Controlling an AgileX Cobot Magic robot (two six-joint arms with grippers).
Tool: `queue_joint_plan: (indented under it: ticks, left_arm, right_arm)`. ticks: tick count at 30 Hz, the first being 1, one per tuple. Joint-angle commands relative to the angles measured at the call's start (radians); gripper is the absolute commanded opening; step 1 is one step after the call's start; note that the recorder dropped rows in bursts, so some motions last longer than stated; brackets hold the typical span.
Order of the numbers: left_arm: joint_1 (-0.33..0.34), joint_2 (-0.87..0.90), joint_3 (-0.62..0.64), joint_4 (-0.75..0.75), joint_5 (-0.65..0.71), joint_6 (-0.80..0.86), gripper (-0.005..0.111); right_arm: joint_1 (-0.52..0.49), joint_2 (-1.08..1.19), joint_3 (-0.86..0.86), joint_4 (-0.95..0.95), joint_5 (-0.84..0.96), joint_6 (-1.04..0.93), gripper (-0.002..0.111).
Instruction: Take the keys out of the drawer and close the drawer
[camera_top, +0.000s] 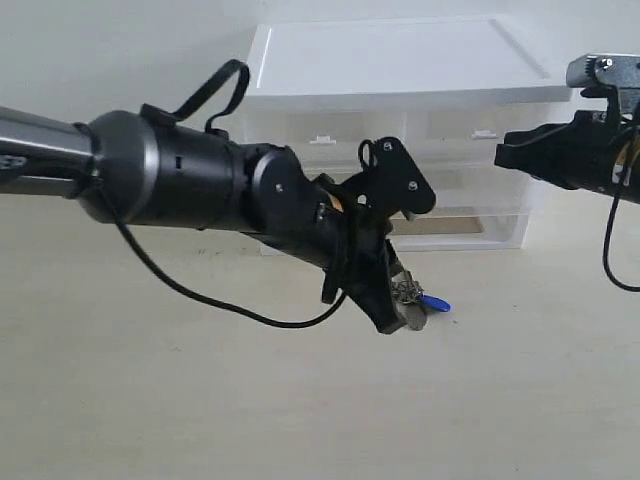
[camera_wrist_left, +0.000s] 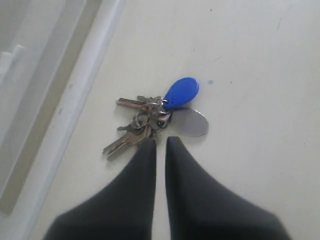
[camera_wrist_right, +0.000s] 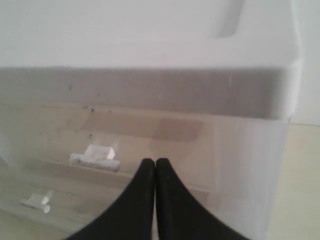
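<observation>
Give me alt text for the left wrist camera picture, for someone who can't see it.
A bunch of keys with a blue tag lies on a pale tabletop, just beyond the nearly closed tips of the left claw, which isn't holding them. The edge of a translucent plastic drawer runs along one side.

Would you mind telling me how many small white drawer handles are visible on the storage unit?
2 in the exterior view: one upper-left handle and one upper-right handle. The left arm covers the unit's lower front, so a third may be hidden.
</observation>
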Motion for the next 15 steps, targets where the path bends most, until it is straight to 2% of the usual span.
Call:
queue_joint_plan:
  ticks: [1, 7, 15]
  left_arm:
    - [0.006, -0.109, 0.100, -0.006, -0.073, -0.026, 0.004]
    - [0.012, -0.217, 0.176, -0.006, -0.136, -0.093, 0.004]
    - [0.012, -0.447, 0.341, -0.006, -0.225, -0.213, 0.004]
  right_arm:
    - [-0.006, -0.099, 0.051, 0.005, -0.021, 0.004, 0.000]
    - [-0.006, -0.247, 0.135, 0.005, -0.030, 0.004, 0.000]
    - [-0.006, -0.535, 0.267, 0.001, -0.047, 0.013, 0.000]
